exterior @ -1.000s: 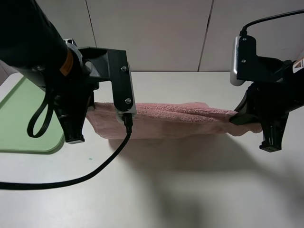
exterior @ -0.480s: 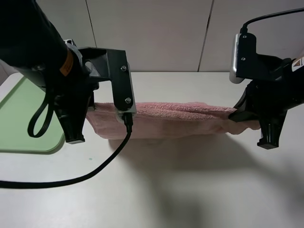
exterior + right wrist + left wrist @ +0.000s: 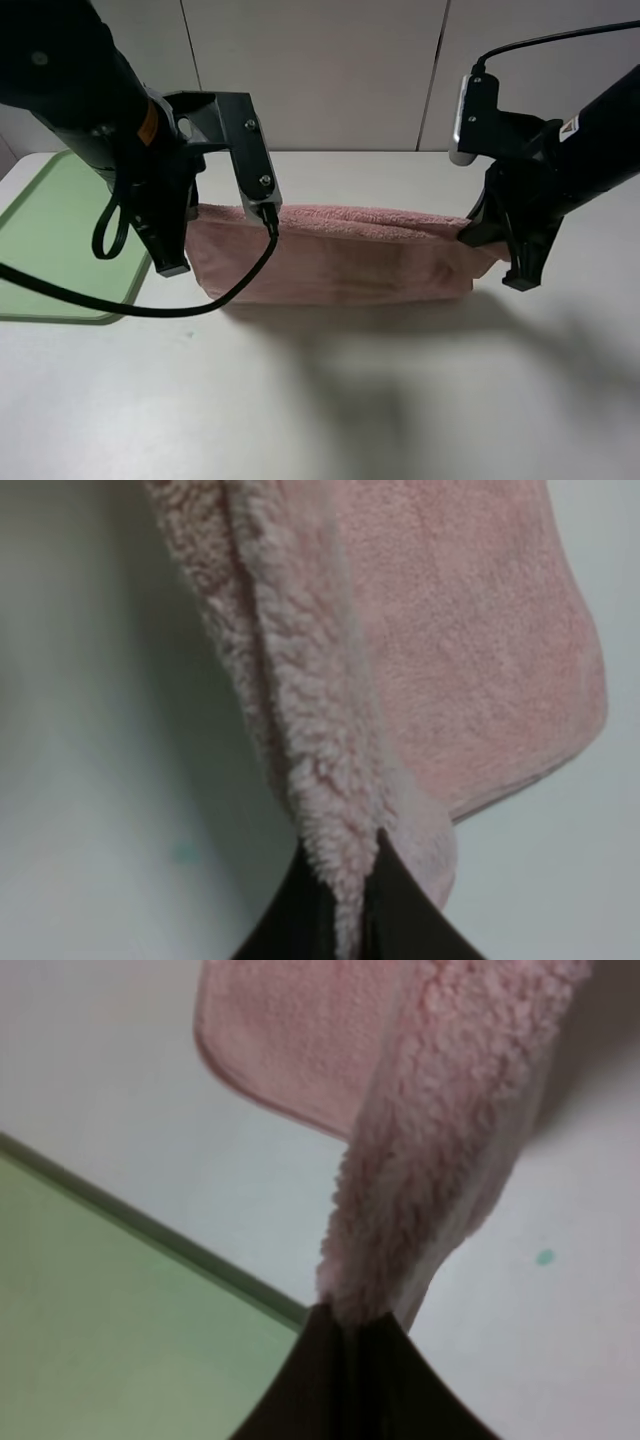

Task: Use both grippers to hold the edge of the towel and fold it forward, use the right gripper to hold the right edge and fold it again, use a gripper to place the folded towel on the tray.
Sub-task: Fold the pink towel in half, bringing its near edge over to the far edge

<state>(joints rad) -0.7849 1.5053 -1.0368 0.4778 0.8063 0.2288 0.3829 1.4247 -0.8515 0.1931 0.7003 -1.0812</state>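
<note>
We had the square pink plush terry towel strung between the two arms above the white table. Its upper fold was drawn nearly straight and the rest hung below as a doubled sheet. We could not tell whether the lower part rested on the table or hung just clear of it.

The black pincer left tool was clamped together on the fuzzy bunched cloth at the towel's left end. The right tool was pinched the same way on the right end, with no gap showing between the fingers of either. The flat light-green plastic tray lay on the table just beside the towel's left end, partly behind the left arm.

We judged the cloth light, limp and quite without stiffness, since it drooped wherever it was not pulled taut. The thick pile looked compressible and grippy rather than slippery, and nothing about it seemed fragile.

We thought the thin stitched hem near a corner was the best place to take hold, because it is firmer than the pile. On a folded towel the pinch would need to gather every layer. Otherwise, we reckoned, the under layer could slip free and open the fold.
</note>
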